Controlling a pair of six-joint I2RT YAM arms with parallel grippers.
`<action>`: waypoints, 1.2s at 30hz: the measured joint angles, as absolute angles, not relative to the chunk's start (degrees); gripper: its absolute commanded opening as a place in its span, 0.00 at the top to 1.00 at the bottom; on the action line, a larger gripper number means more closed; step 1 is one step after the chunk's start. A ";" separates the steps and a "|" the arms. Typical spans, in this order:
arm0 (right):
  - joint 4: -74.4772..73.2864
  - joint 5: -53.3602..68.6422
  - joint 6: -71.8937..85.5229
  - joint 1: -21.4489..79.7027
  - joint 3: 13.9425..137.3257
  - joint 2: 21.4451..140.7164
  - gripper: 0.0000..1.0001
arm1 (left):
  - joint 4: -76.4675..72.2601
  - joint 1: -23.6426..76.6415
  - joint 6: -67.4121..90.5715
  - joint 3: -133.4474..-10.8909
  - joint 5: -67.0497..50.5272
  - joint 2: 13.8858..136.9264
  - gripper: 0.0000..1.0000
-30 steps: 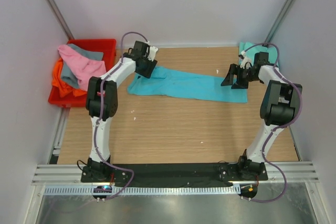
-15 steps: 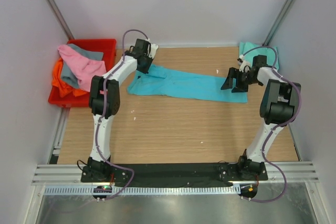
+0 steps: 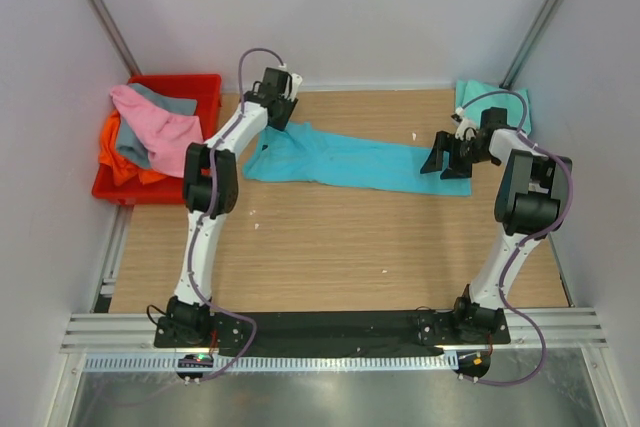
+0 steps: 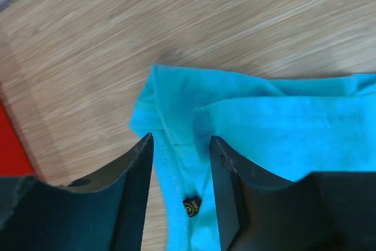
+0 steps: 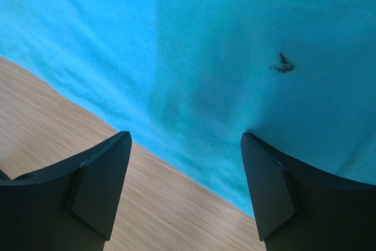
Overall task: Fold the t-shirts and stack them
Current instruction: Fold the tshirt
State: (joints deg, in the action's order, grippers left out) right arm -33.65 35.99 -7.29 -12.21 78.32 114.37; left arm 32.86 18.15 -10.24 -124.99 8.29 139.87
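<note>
A bright turquoise-blue t-shirt [image 3: 350, 162] lies stretched left to right across the wooden table. My left gripper [image 3: 282, 117] is open at the shirt's far left end. In the left wrist view [image 4: 181, 145] its jaws straddle a folded hem of the shirt [image 4: 282, 127] with a small black label [image 4: 190, 206] between them. My right gripper [image 3: 445, 159] is open wide over the shirt's right end. In the right wrist view [image 5: 185, 139] it hovers above the shirt's near edge [image 5: 205, 45]. A paler mint-teal t-shirt [image 3: 478, 95] lies at the back right corner.
A red crate [image 3: 190, 82] stands at the back left with pink [image 3: 160, 122], grey [image 3: 175, 102] and orange [image 3: 120, 162] shirts spilling over it. White walls close the table on three sides. A small dark mark [image 5: 282, 63] is on the turquoise shirt.
My left gripper has moved toward the back, from over the shirt's left end to its far edge. The right gripper has barely moved. The shirt lies as before.
</note>
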 measured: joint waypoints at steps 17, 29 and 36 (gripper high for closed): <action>-33.28 35.00 -7.64 -12.21 78.74 114.24 0.18 | 21.39 18.90 -1.28 -86.54 9.02 106.96 0.49; -30.39 30.48 -7.90 -12.21 88.55 119.02 0.18 | 22.57 20.34 3.11 -83.64 -9.50 108.97 0.66; -29.45 28.18 -8.34 -12.12 89.71 120.01 0.18 | 24.32 19.53 3.40 -85.76 -10.70 118.17 0.66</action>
State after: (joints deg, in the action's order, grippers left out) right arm -29.45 28.18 -8.34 -12.12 89.71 120.01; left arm 24.32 19.53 3.40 -85.76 -10.70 118.17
